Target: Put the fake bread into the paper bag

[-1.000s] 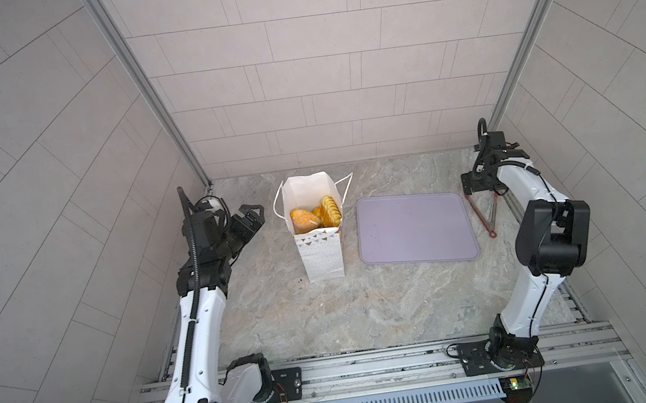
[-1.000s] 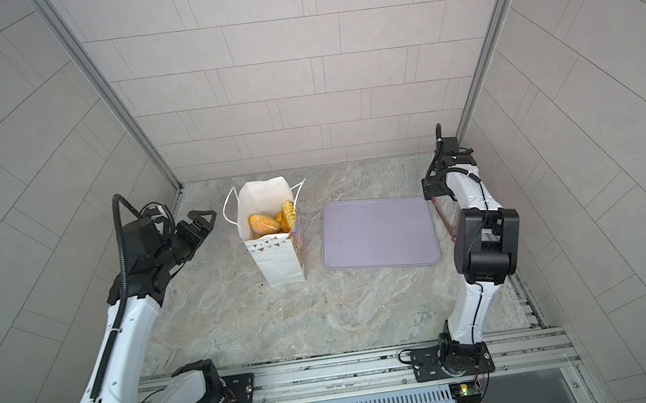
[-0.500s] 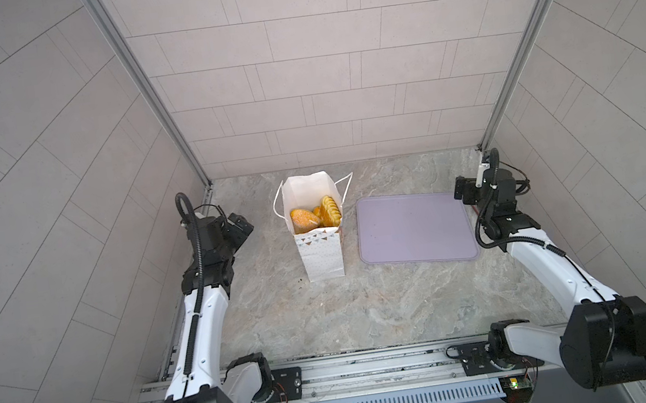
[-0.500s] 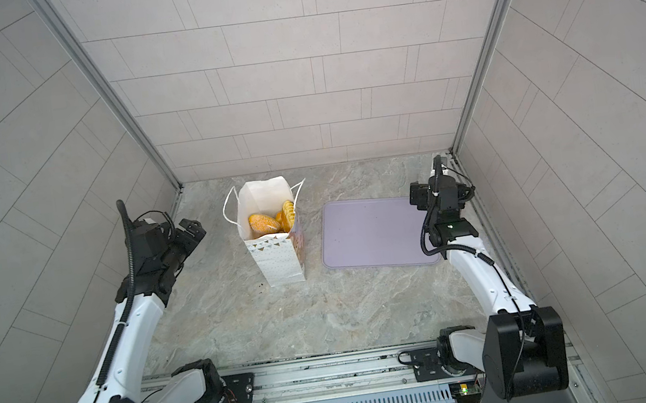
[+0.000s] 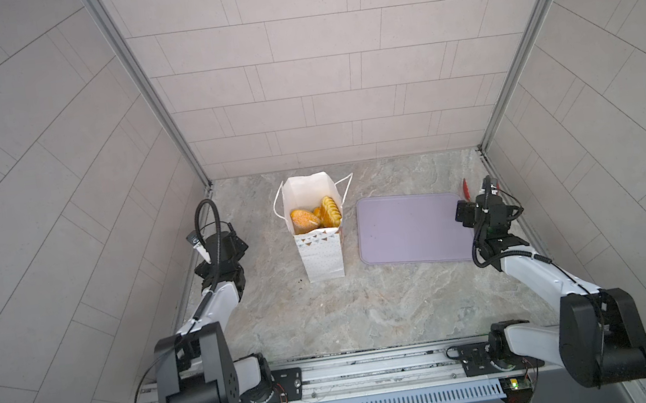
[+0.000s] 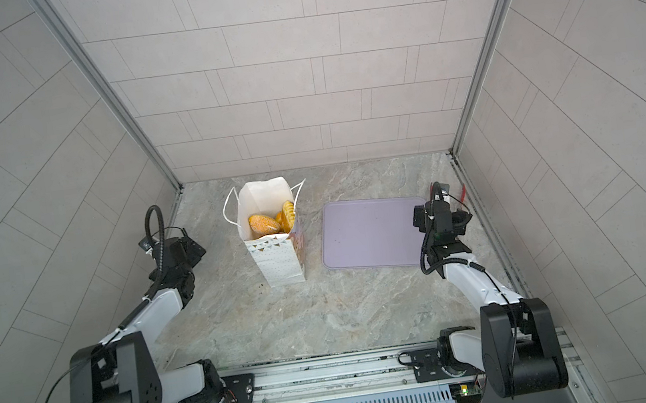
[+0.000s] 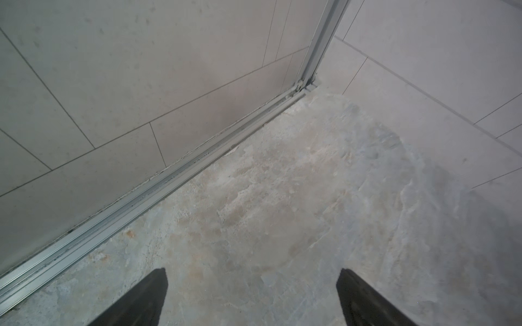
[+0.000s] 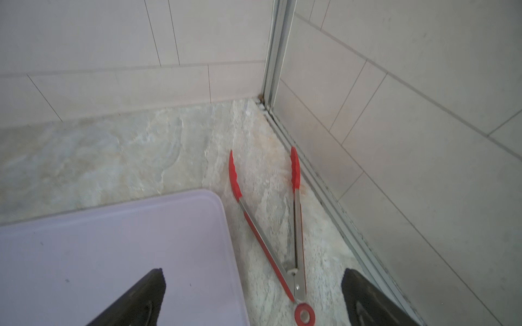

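Left wrist view: the left gripper (image 7: 252, 271) had its jaws spread wide with nothing between them, only bare marble tabletop (image 7: 282, 211) below, close to the side wall rail. Over on the right wrist view, the right gripper (image 8: 252, 271) was just as wide open and just as empty, hanging above the corner of the lilac tray (image 8: 113, 254), with the red-tipped tongs (image 8: 264, 245) lying flat on the marble just beside the tray's edge, near the wall. Out to both top views now: the paper bag (image 5: 321, 253) stood upright left of the tray, mouth open, and the fake bread (image 5: 315, 217) sat inside it, a seeded bun (image 5: 303, 219) against a ridged loaf (image 5: 330, 210), more orange tucked between. The tray looked bare, and no bread showed anywhere on the table, so by my reading the bagging was done, nothing left to fetch. Both arms sat well apart from the bag, and nothing stood in the way.
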Robot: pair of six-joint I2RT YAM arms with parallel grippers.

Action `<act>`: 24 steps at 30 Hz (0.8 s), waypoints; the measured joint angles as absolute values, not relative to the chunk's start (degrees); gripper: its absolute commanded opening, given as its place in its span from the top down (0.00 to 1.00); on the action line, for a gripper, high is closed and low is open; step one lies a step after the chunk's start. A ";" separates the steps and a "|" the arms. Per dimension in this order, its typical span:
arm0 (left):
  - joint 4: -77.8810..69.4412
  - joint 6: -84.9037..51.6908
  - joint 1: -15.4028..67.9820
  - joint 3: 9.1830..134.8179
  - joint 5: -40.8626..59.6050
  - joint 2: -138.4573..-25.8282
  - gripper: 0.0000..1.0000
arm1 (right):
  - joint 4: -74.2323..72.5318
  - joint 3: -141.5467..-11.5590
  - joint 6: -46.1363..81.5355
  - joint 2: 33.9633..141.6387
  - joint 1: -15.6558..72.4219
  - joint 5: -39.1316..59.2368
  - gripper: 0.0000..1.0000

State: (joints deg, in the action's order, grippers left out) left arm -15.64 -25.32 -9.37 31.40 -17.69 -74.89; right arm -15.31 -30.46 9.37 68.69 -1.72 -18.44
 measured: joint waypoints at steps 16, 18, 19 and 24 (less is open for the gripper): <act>-35.88 -9.28 0.54 27.05 -18.28 -85.60 0.00 | -39.03 -23.20 4.45 82.50 1.17 -15.99 0.01; -46.19 -7.49 2.61 22.76 -18.59 -88.27 0.00 | -45.89 -21.56 4.23 85.19 1.52 -14.87 0.01; -47.75 -7.05 2.83 21.39 -18.68 -89.27 0.00 | -49.34 -20.38 4.10 86.74 1.56 -14.50 0.01; -47.86 -6.35 2.61 20.14 -20.47 -89.36 0.00 | -54.52 -17.47 3.57 91.20 2.02 -13.85 0.01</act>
